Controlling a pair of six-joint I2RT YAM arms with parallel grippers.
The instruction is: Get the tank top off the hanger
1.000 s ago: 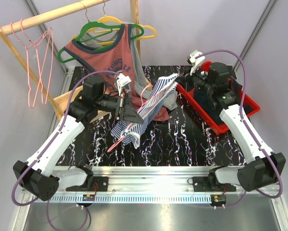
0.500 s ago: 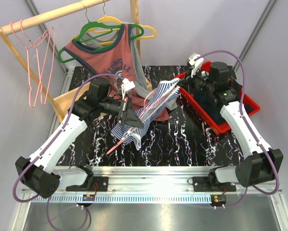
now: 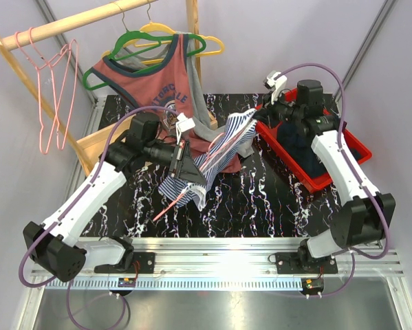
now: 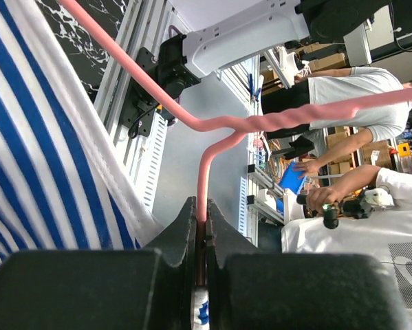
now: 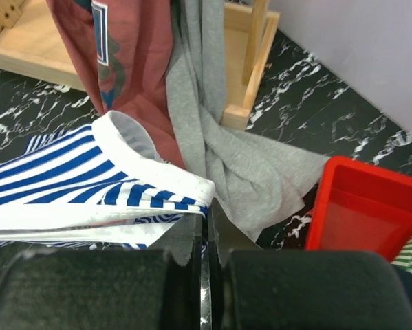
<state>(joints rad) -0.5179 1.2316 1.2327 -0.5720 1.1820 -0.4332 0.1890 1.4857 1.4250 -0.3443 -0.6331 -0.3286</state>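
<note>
1. Left gripper [image 4: 201,206] is clenched on the pink hanger [image 4: 223,125] hook, while right gripper [image 5: 207,218] pinches the striped tank top [image 5: 82,185] by its white hem.
2. Tank top stretched between them mid-table, hanger threaded through it.
3. Just beyond, a grey garment [image 5: 219,144] and a red tank top [image 3: 150,82] drape from the wooden rack [image 3: 68,25]; red bin [image 3: 312,182] right.

Top view: you get several stretches of pink wire hanger [image 3: 166,210]; rest buried under blue-and-white striped tank top [image 3: 219,148]. Left wrist view: hanger stem vanishes between pinched fingers of left gripper [image 4: 201,220]; striped cloth cut by left edge. Right wrist view: strap end lost inside clamped right gripper [image 5: 207,223]; red plastic bin [image 5: 371,206] cut by right edge (green-and-white striped scrap [image 5: 410,256] barely shows in corner). Print on maroon tank top [image 3: 157,82] too small for you to read.
</note>
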